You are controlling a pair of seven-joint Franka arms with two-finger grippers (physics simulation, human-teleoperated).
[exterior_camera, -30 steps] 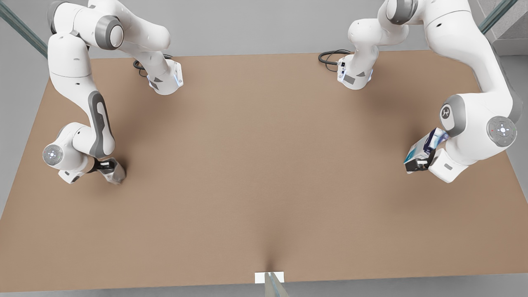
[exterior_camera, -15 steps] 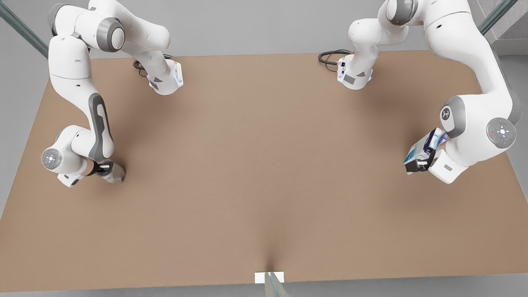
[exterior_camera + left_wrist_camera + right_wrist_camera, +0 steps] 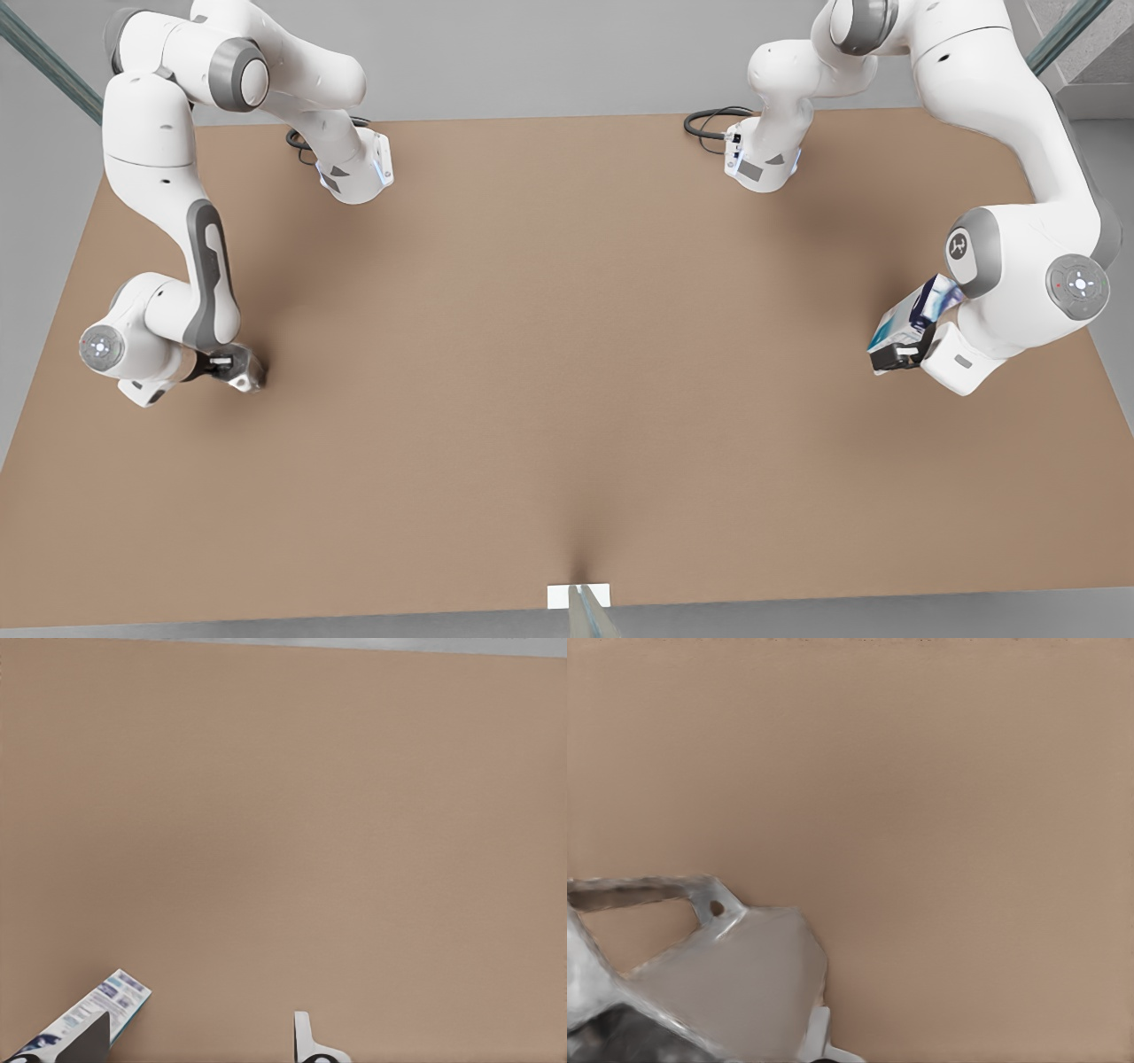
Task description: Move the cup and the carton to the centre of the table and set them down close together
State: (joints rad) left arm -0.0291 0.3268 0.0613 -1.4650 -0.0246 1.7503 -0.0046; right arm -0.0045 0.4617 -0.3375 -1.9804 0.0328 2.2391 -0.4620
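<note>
The left gripper is empty beside the carton on the table, near the edge on the front view's right, its fingers wide apart. The right gripper is clasping the cup low near the opposite edge of the table, where the cup is lying tipped between its fingers.

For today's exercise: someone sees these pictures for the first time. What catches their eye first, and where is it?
Two white arms at opposite ends of the bare brown table. At the front view's right, the left gripper is open beside the blue-and-white carton on the table. At the front view's left, the right gripper grips the pale faceted cup low near the tabletop.
</note>
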